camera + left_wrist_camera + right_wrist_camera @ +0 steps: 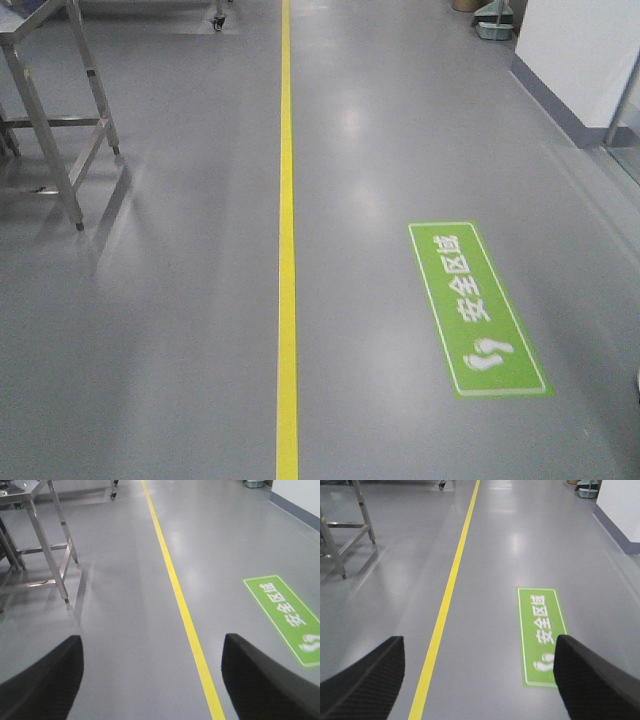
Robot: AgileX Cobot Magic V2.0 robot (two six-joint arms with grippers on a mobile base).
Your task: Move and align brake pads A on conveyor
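The brake pads A and the conveyor are out of view in every frame. My left gripper (152, 645) is open, its two black fingers far apart over bare grey floor, with nothing between them. My right gripper (479, 645) is open as well, fingers spread wide over the floor and holding nothing. Neither gripper shows in the front view.
A yellow floor line (287, 250) runs straight ahead. A green safety-zone floor sign (475, 308) lies right of it. A steel table frame (60, 120) stands at the left. A white wall (575, 55) with grey skirting is at the far right, a dustpan (493, 22) beside it.
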